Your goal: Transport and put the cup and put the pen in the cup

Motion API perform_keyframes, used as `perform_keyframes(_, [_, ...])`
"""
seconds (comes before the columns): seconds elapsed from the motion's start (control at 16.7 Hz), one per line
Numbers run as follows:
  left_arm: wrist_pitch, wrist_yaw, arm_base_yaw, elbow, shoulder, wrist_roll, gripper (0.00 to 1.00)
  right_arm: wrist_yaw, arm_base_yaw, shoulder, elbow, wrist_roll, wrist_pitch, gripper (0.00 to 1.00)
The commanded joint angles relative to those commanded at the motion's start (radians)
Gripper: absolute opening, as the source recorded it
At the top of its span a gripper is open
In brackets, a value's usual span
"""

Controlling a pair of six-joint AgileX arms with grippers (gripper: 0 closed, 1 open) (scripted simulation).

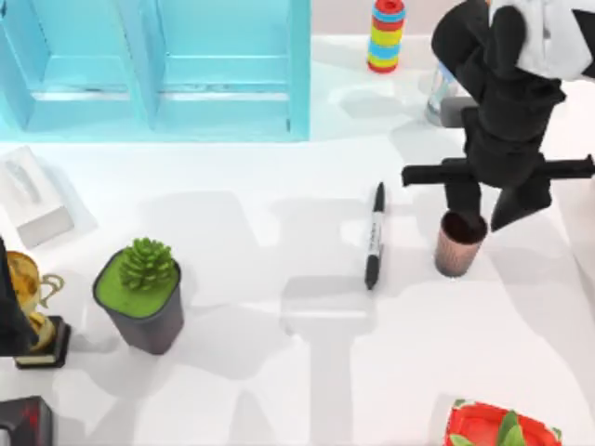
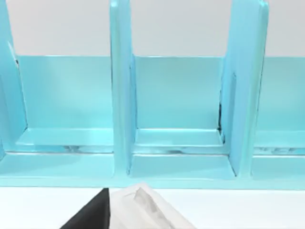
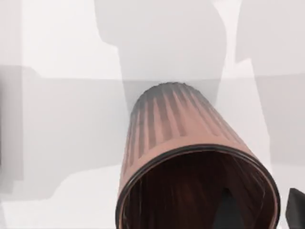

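Note:
The cup, a ribbed reddish-brown tumbler, stands upright right of the table's centre. My right gripper hangs just over its far-right rim, open. In the right wrist view the cup is very close. One fingertip reaches inside its dark mouth and the other sits outside the wall, so the right gripper straddles the rim without squeezing it. The pen, black with a pale label band, lies flat just left of the cup. My left arm is parked at the left edge.
A blue shelf unit fills the back left. A grey pot with a succulent, a gold trophy and a white tissue box stand at the left. Stacked coloured rings are at the back, a red item at the front right.

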Motion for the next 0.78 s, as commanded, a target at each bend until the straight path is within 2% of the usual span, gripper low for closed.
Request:
perform_keyframes(0.36, [0.0,0.0,0.0,0.0,0.0,0.0,1.0,0.0,0.0,0.0,0.0,0.0,0.0,0.98])
perform_keyframes(0.78, [0.0,0.0,0.0,0.0,0.0,0.0,1.0,0.0,0.0,0.0,0.0,0.0,0.0,1.0])
